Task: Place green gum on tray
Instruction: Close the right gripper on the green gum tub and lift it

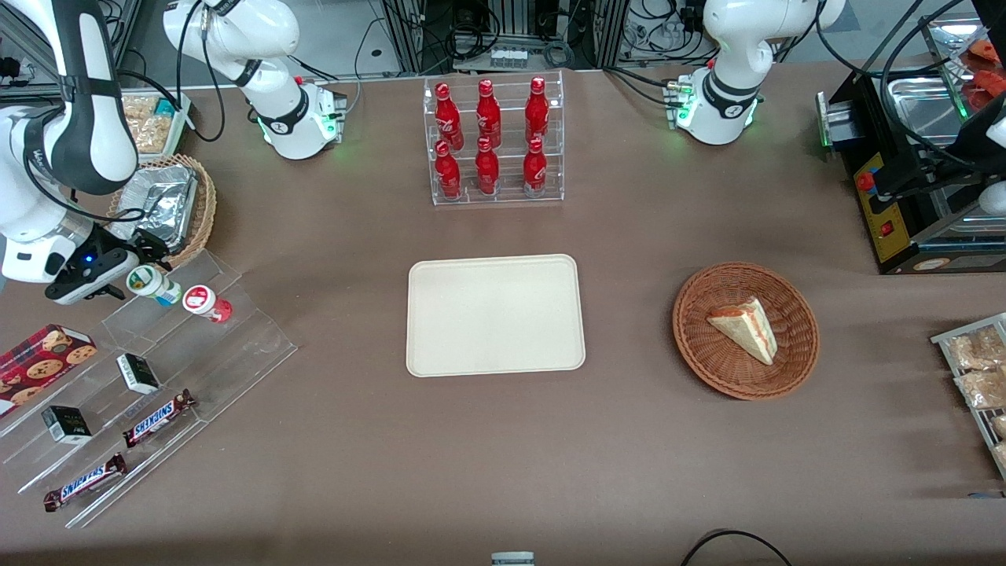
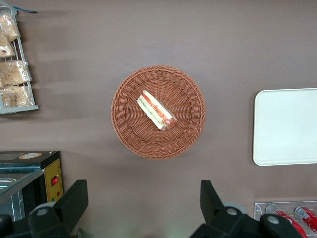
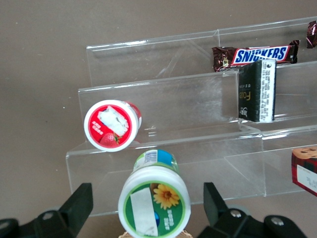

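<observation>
The green gum [image 1: 153, 284] is a small white bottle with a green-and-white lid, standing upright on the top step of a clear acrylic rack [image 1: 236, 346], toward the working arm's end of the table. In the right wrist view the gum [image 3: 154, 198] shows its flower-printed lid between my fingers. My gripper [image 1: 134, 273] is open around the lid, with a gap on each side [image 3: 147, 201]. The cream tray [image 1: 495, 314] lies flat at the table's middle with nothing on it; it also shows in the left wrist view [image 2: 287, 126].
A red-lidded bottle [image 1: 206, 303] stands beside the gum [image 3: 111, 125]. Snickers bars [image 1: 157, 417] and small black boxes [image 1: 137, 373] sit on the rack's lower steps, and a cookie box on its top step. A wicker basket with foil [image 1: 169, 208] stands near the arm. A red-bottle rack [image 1: 495, 141] and a sandwich basket [image 1: 745, 330] stand farther off.
</observation>
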Available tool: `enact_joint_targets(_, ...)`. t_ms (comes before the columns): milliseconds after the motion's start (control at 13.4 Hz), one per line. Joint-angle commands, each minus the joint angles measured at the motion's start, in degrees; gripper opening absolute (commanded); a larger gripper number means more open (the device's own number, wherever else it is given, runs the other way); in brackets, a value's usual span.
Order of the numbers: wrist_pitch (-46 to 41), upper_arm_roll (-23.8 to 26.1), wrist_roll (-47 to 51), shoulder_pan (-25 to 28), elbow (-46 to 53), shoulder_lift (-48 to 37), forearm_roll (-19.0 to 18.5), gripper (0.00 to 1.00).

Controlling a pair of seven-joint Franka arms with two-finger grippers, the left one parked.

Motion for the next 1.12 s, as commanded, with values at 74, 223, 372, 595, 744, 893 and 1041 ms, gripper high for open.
enact_joint_targets(74,1.47,-0.21,-0.86,-0.05,-0.91,-0.32,-1.39,0.99)
enact_joint_targets(223,1.47,-0.21,-0.95,-0.05,-0.91,-0.23,-1.39,0.82)
enact_joint_targets(372,1.38,-0.21,-2.44,0.04,-0.56,0.12,-1.57,0.00)
enact_joint_targets(595,0.77,-0.13,-2.53,0.13,0.15,0.04,-2.36,0.00)
enact_joint_targets(744,-2.20,-0.04,-2.62,0.39,2.51,-0.49,-2.44,0.00)
enact_joint_targets(893,-13.41,0.31,-2.00,1.09,10.39,-0.14,-2.36,0.00)
enact_joint_targets(1041,-21.43,0.40,-0.78,3.28,16.55,0.04,-2.36,0.00)
